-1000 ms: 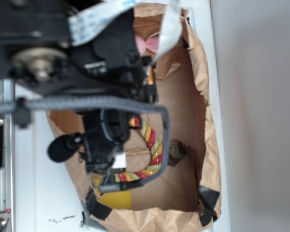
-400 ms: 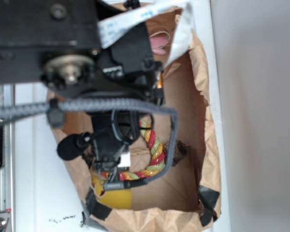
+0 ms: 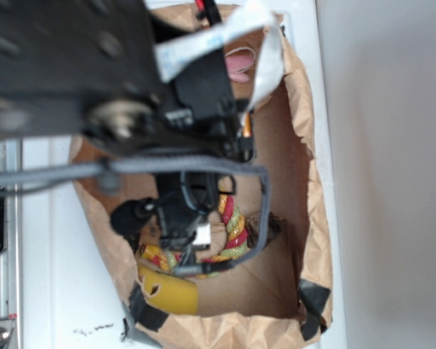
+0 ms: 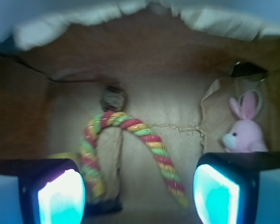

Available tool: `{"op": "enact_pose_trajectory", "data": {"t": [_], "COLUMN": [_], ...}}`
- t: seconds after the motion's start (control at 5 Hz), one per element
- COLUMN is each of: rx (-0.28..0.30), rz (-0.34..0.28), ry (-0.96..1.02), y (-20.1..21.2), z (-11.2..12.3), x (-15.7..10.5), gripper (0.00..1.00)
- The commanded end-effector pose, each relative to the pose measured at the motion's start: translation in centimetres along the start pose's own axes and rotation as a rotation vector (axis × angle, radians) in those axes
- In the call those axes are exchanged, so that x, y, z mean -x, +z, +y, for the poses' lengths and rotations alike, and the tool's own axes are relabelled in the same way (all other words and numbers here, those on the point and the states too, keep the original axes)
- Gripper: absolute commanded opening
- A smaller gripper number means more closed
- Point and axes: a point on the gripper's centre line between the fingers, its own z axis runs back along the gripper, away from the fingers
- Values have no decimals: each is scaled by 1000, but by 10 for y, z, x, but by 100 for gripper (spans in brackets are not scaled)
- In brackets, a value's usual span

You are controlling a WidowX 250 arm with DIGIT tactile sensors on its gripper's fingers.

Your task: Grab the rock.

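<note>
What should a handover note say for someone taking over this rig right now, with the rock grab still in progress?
Gripper: open and empty, fingers spread at the bottom edge of the wrist view, inside the paper-lined box.
Rock: on the box floor by the far wall in the wrist view, just beyond the top of the rope's arch, ahead and slightly left of centre. In the exterior view it is only partly hidden behind the arm's cable.
Also there: pink bunny at the right, yellow block near the box's taped corner.
Done: arm is over the box, roughly lined up.
Left: advance past the rope, close on the rock, lift.

One rock point(image 4: 114, 97), one rope point(image 4: 130, 140), one pink bunny point(image 4: 245, 128), one yellow block point(image 3: 171, 291).
</note>
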Motion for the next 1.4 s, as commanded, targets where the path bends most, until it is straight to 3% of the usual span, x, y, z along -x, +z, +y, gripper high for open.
{"op": "enact_pose_trajectory", "data": {"t": [0.0,0.2,0.4,0.6,1.2], "rx": [-36,-35,20,114,163], "rz": [-31,-33,-9,0,-39], "ry": [39,31,23,56,4], "y": [-39,-50,-48,-35,-20], "z": [-8,-12,-19,-25,-37], "x": [-44,-56,-56,-57,-50], "gripper": [100,100,100,100,100]}}
